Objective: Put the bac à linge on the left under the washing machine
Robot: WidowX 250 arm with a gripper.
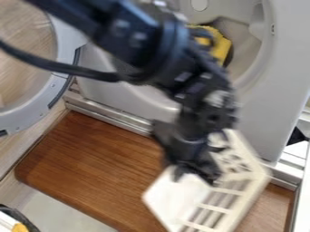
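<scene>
At 8 o'clock, a round object (12,213) shows a curved black rim and a patch of yellow. The open door (30,111), a smooth grey plastic ring, curves from 9 to 10 o'clock. A thin black cable (54,65) bows across toward the arm. The board (97,158), reddish-brown wood with visible grain and a rounded corner, spreads from 8 to 5 o'clock; a ridged metal rail (112,118) borders its upper edge. From 11 o'clock the jointed black arm (151,45) slants in to the gripper (195,176), at 5 o'clock over the basket's upper part; whether its jaws are apart or clamped on it, I cannot tell. The basket (221,201), pale plastic, angular, part plain panel, part slotted, lies at 5 o'clock, overlapping the board. At 1 o'clock, something yellow (223,45) sits inside the washing machine (266,113), smooth grey around its round opening.
</scene>
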